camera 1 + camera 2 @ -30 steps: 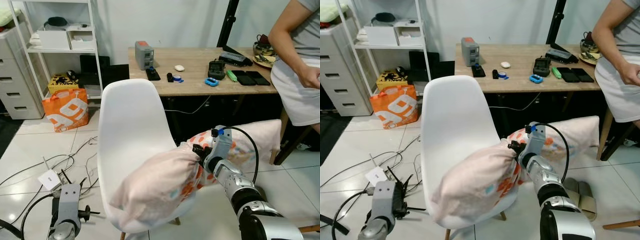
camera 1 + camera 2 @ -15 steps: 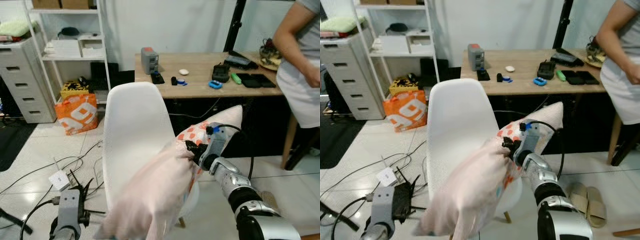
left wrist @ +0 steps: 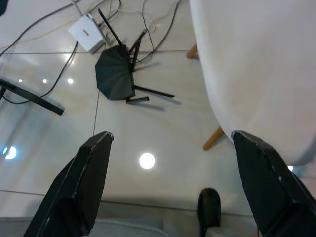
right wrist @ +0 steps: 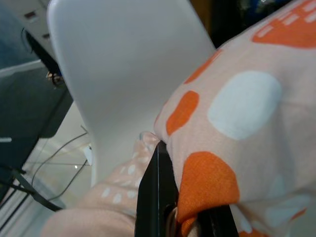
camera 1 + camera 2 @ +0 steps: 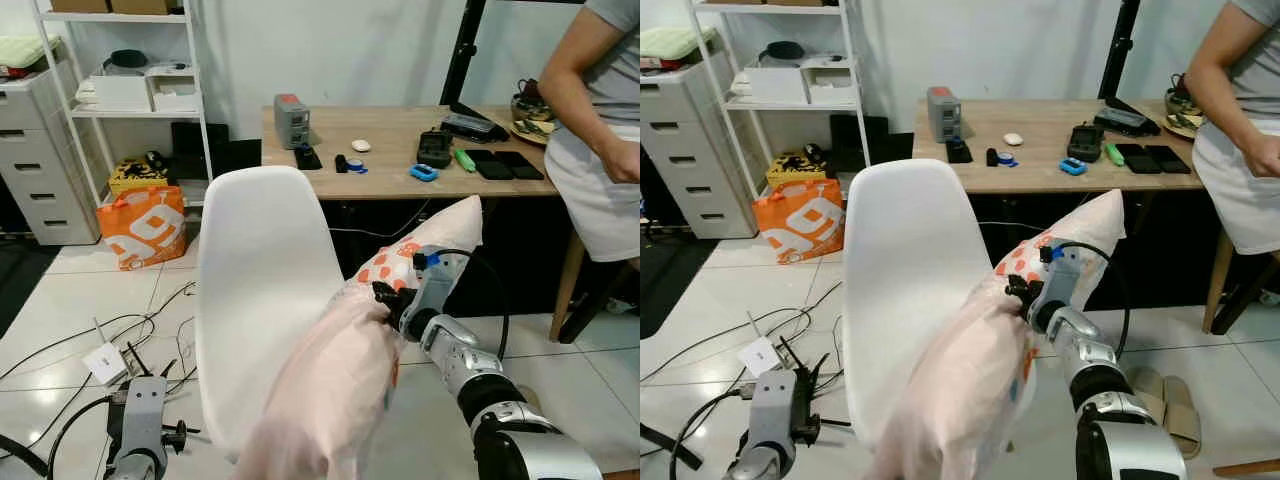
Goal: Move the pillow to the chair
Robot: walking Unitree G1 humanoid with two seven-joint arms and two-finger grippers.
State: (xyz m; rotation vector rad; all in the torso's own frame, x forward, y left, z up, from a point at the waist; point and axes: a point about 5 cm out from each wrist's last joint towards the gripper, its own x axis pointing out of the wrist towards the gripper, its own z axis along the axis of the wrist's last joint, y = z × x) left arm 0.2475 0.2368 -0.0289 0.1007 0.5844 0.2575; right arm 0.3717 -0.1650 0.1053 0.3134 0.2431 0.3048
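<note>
pillow (image 5: 345,375) now tipped steeply, low end slid past the chair (image 5: 262,290) seat's front edge; right gripper (image 5: 390,300) pinches its middle. looks close to slipping off.

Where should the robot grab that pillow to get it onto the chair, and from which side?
Pinch the bunched fabric at the pillow's middle, coming in from the robot's right, as the right tool does; one soft end droops over the chair, the other sticks up.

Head eyes down over the shared white chair (image 5: 262,290); left wrist floorward, right wrist close on it.
</note>
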